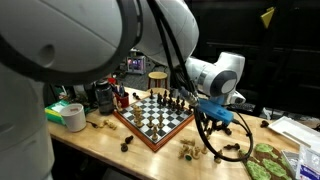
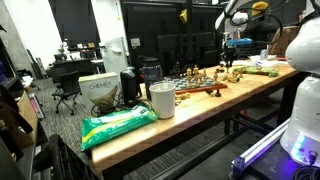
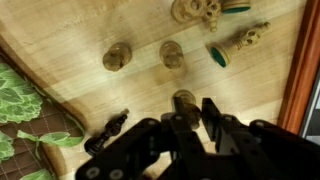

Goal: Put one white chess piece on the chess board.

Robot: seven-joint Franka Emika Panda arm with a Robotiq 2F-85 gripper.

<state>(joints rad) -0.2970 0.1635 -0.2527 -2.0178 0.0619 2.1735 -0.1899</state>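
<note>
reddish-brown framing marks the chess board [image 1: 152,117], which lies flat on the pale wooden table [image 1: 100,150] with several pieces standing on its far squares. the gripper [image 3: 200,112] hangs low over bare table beside the board, not over it; in the wrist view the board's frame runs down the right edge. a narrow gap shows between the black fingers [image 3: 215,118], but it cannot be told whether they are spread or closing on anything. a light piece [image 3: 185,100] is just at the fingertips. a second light piece [image 3: 117,57] and a third light piece [image 3: 172,54] stand apart beyond it, and a toppled piece [image 3: 235,47] lies on its side, its green felt base showing. a green leaf-patterned mat [image 3: 15,95] lies at the left of that view. in an exterior view, dark pieces [image 1: 127,145] lie scattered off the board, black cables [image 1: 212,135] hang under the wrist, and the arm's white link [image 1: 60,40] blocks the upper left. elsewhere on the table stand a white cup [image 2: 162,100] and a green bag [image 2: 118,125].
</note>
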